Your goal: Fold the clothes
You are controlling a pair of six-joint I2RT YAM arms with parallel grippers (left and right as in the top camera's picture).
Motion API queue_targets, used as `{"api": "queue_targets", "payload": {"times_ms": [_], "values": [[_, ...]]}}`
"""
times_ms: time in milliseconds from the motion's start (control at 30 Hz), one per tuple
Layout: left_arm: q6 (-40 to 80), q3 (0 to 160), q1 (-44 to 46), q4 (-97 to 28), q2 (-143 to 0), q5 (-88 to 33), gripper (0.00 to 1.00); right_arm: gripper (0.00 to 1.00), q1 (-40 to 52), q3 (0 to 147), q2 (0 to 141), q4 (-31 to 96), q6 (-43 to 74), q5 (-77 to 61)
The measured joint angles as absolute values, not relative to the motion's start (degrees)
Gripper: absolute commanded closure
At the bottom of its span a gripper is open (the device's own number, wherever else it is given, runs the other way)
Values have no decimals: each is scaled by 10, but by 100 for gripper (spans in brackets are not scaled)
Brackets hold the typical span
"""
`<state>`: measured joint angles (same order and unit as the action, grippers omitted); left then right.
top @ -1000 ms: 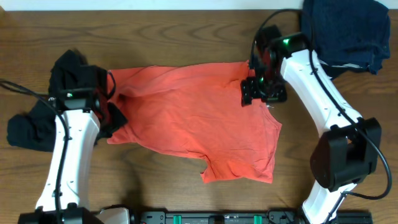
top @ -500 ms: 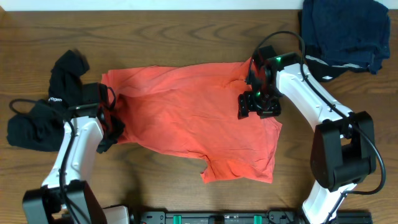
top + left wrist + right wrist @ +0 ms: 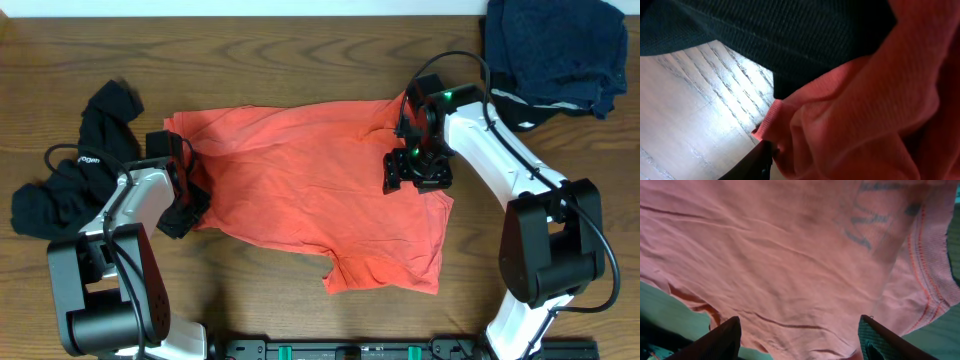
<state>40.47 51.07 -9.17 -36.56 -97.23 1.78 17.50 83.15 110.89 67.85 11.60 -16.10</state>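
The coral T-shirt (image 3: 310, 200) lies spread mid-worktop (image 3: 300, 50). Left gripper (image 3: 185, 212) is at its left hem; I cannot tell whether the fingers (image 3: 757, 161) pinch it. Right gripper (image 3: 800, 322) fingers (image 3: 725, 340) stand spread above its right side. Black garment (image 3: 95, 135) lies crumpled far left.

A brown wood-grain table (image 3: 300, 45) carries three pieces of cloth. At its centre a coral-red T-shirt (image 3: 310, 200) lies spread almost flat, wrinkled, with its longer side running from 9 to 3 o'clock and a lobe reaching down toward 5 o'clock. At 9 o'clock a limp black garment (image 3: 40, 210) lies crumpled, with small white marks on it, just beside the shirt's edge. At 2 o'clock, in the far corner, a dark navy cloth (image 3: 555, 50) sits bunched, well apart from the shirt.
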Motion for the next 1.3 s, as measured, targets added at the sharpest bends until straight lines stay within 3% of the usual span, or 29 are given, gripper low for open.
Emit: {"api": "queue_targets", "payload": {"times_ms": [167,233,267,400,800,1300], "values": [[402,511,-93,-368,-973,15,62,27,175,832,1109,685,116,-161],[404,512,-93,-377,-973,13,87,28,175,832,1109,690,116,-161],[400,512,-93,-387,-973,12,94,30,175,832,1109,692,116,-161],[390,511,-93,-415,-974,10,94,39,175,832,1109,705,118,-164],[351,511,-122,-460,-950,1,94,36,204,813,1046,773,148,-147],[331,511,-126,-434,-947,2,94,40,341,606,982,694,302,-126]]}}
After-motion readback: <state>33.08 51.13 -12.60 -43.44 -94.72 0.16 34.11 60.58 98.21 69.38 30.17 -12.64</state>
